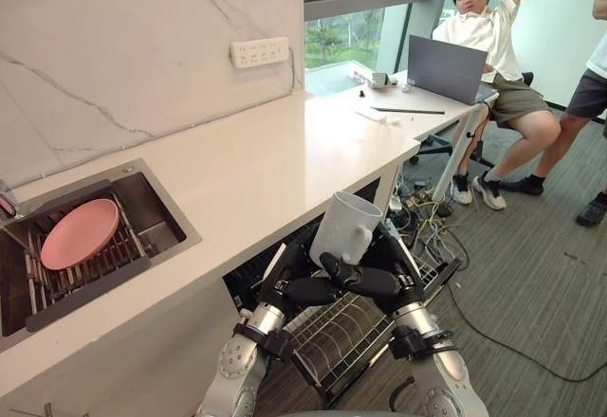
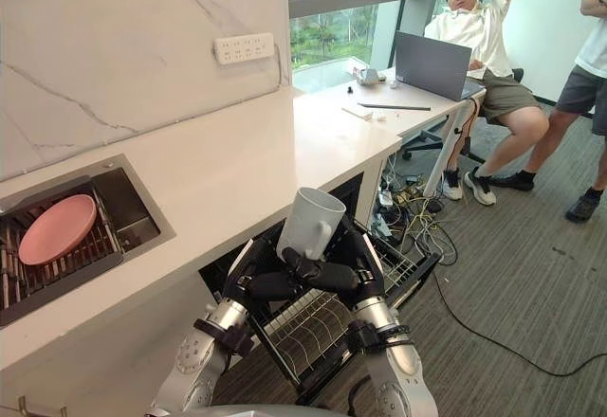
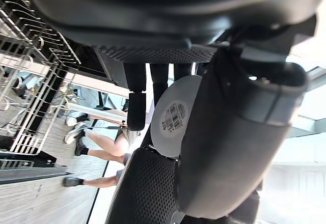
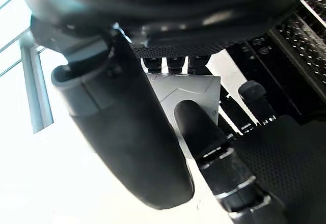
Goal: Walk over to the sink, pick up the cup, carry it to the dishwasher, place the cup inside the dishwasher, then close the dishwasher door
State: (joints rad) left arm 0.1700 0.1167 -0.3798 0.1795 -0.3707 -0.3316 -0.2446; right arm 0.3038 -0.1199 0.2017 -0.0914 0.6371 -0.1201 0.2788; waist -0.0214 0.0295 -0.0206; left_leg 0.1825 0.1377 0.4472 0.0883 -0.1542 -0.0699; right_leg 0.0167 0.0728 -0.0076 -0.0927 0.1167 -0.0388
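A pale grey cup (image 1: 346, 226) is held tilted, mouth up, just above the pulled-out wire rack (image 1: 337, 336) of the open dishwasher (image 2: 248, 263) under the counter. My left hand (image 1: 305, 291) and right hand (image 1: 381, 282) meet beneath it, and only the left curls round its lower part; the right is still open. In the left wrist view the cup's base (image 3: 175, 117) with a barcode sticker shows between the fingers. The right wrist view has the cup's side (image 4: 196, 92) past the thumb.
A sink (image 1: 163, 239) with a pink plate (image 1: 80, 233) sits in the white countertop (image 1: 266, 156) to the left. A seated person (image 1: 488, 43) with a laptop (image 1: 446, 68) is at a desk far right, with another person (image 1: 593, 90) beside. Cables (image 1: 427, 232) lie on the floor.
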